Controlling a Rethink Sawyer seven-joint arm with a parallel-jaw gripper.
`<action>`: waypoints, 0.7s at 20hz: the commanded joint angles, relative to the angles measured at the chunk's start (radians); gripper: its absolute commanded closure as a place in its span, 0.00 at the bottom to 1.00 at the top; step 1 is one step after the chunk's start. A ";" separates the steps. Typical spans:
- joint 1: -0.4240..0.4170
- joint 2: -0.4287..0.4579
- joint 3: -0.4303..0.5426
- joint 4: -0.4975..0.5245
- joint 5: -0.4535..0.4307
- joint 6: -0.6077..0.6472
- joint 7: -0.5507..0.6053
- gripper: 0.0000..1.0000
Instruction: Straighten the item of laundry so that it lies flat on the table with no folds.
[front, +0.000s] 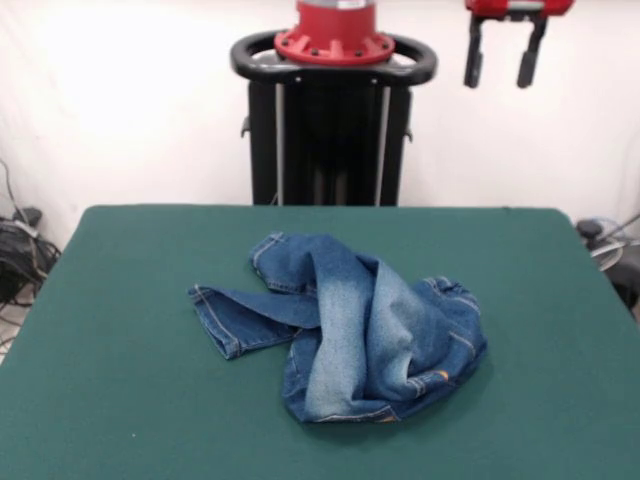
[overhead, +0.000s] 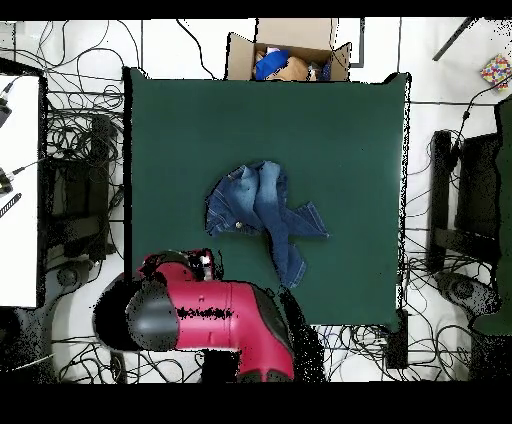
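Crumpled jeans (front: 345, 330) at mid-table, gripper (front: 505, 60) parked high and empty.

In the front view, bunched in a heap at the centre of the green table (front: 120, 400), slightly right of middle; one leg folded across toward the left of the frame, a faded pale strip running down the top of the pile, waistband gathered at the right. Hanging at the upper right of the frame, well above and behind the cloth, two dark fingers (front: 474, 55) spread apart with nothing between them. Seen from overhead, lying near the table's middle (overhead: 265, 215), red arm (overhead: 215, 315) tucked at the lower left, a cardboard box (overhead: 290, 50) at the top edge beyond the table.
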 joint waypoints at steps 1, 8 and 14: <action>-0.065 0.143 0.044 -0.134 -0.023 0.089 0.085 0.00; -0.126 0.229 0.075 -0.240 -0.048 0.102 0.018 0.00; -0.162 0.264 0.093 -0.267 -0.065 0.081 -0.013 0.00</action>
